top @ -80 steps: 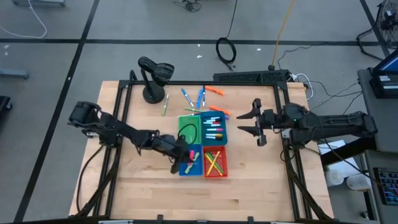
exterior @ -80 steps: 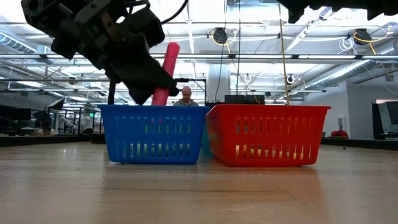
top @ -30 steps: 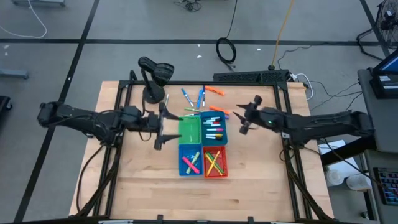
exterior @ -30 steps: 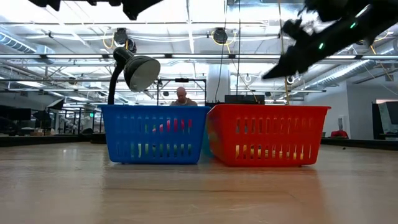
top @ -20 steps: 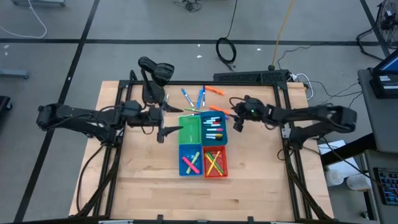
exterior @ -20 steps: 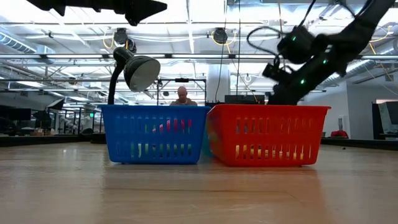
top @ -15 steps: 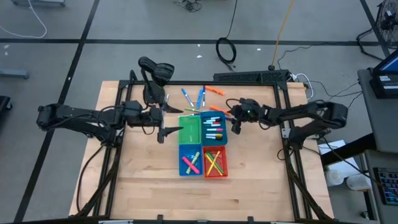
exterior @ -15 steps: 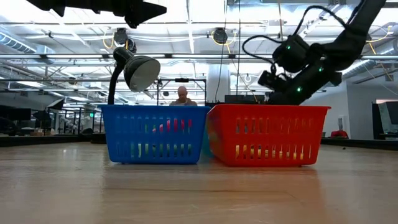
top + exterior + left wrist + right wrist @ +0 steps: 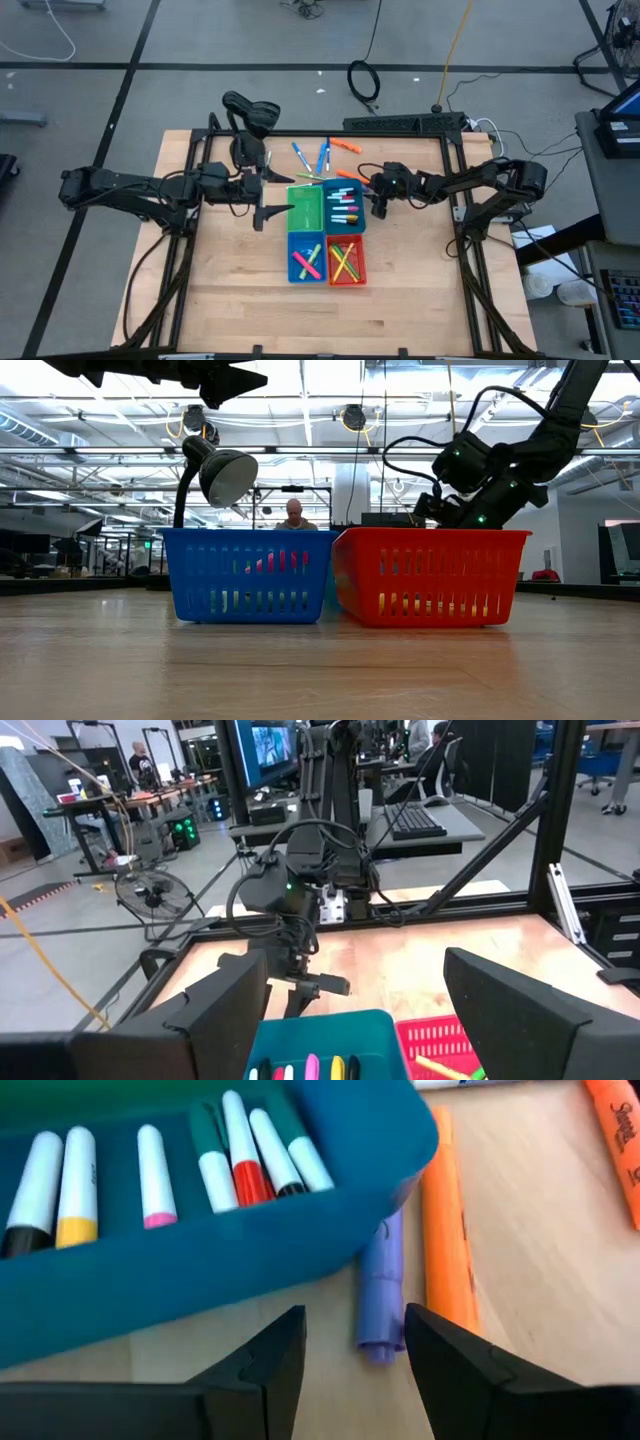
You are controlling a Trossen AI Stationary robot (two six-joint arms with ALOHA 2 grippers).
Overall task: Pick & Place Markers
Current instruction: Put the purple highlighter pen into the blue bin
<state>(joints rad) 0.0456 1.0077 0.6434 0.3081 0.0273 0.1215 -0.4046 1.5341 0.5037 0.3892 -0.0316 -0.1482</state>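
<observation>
The sorting looks well under way but not finished. On the tabletop (image 9: 230, 290) four small bins sit together in a square: the teal bin (image 9: 361, 217) holds a row of white markers with coloured caps (image 9: 228, 1150), the blue bin (image 9: 292, 266) holds a pink one and a light green one, the red bin (image 9: 358, 264) holds yellow and green ones, and the green bin (image 9: 305, 210) seems to hold very little. Several markers are not yet binned: blue and green ones lie loose (image 9: 300, 156) on the wood behind the bins, near a desk lamp (image 9: 249, 115), and an orange one (image 9: 346, 146) lies farther back. The right claw (image 9: 345, 1365) is low at the outer wall of the teal bin, its fingers apart and empty, with a purple marker (image 9: 381, 1288) lying between them just ahead and an orange marker (image 9: 445, 1230) just beside it; the purple one is likely the next pick. The left claw (image 9: 265, 196) waits beside the green bin, fingers spread wide, holding nothing.
</observation>
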